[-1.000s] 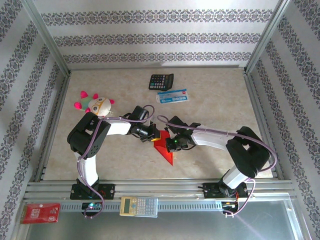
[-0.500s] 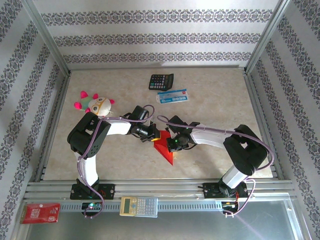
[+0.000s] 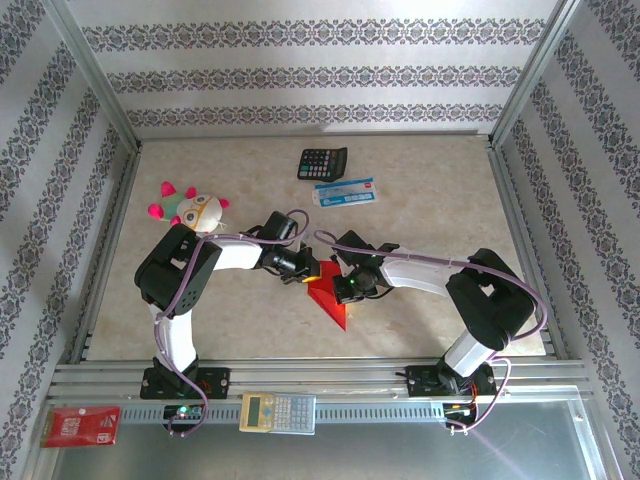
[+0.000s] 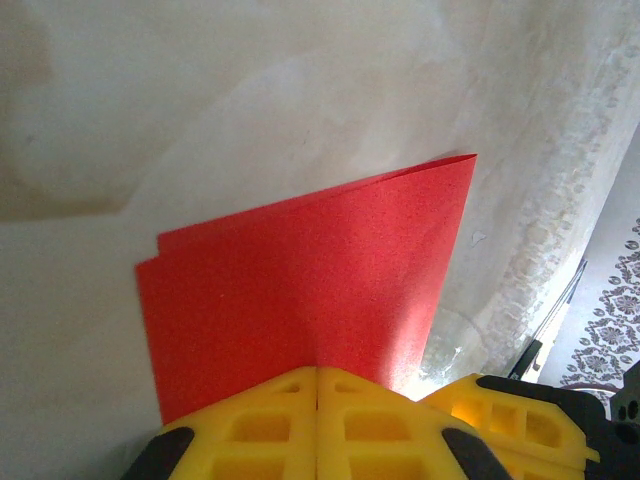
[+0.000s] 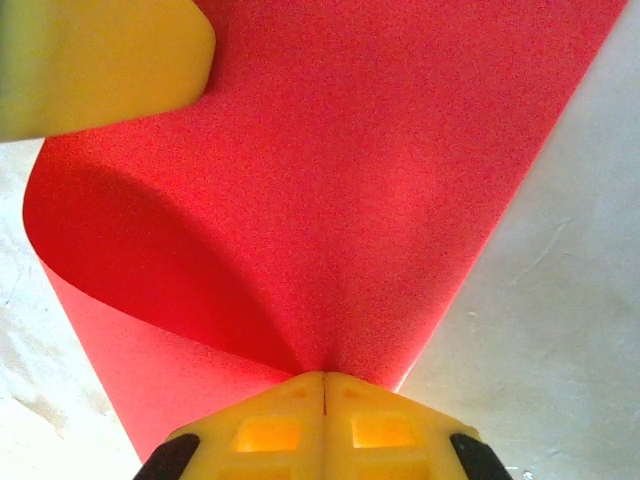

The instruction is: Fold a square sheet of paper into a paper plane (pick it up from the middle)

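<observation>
The square sheet of paper (image 3: 332, 300) is bright red and folded into a tapering shape whose point faces the near edge, at the table's middle. My left gripper (image 3: 308, 272) is shut on its upper left edge; in the left wrist view the doubled sheet of paper (image 4: 300, 270) rises from the closed yellow fingertips (image 4: 318, 378). My right gripper (image 3: 342, 286) is shut on the paper's right side. In the right wrist view the sheet of paper (image 5: 330, 200) curls into a loop on the left and converges at the closed fingertips (image 5: 323, 380). The left gripper's yellow finger (image 5: 100, 60) shows at upper left.
A black calculator (image 3: 322, 162) and a blue-and-white packet (image 3: 345, 193) lie at the back. A plush toy (image 3: 190, 208) sits at the left. On the metal ledge in front rest a beige calculator (image 3: 278, 411) and a red printed packet (image 3: 80, 425).
The right arm's elbow has shifted slightly to the left. Both grippers and the paper have stayed almost where they were.
</observation>
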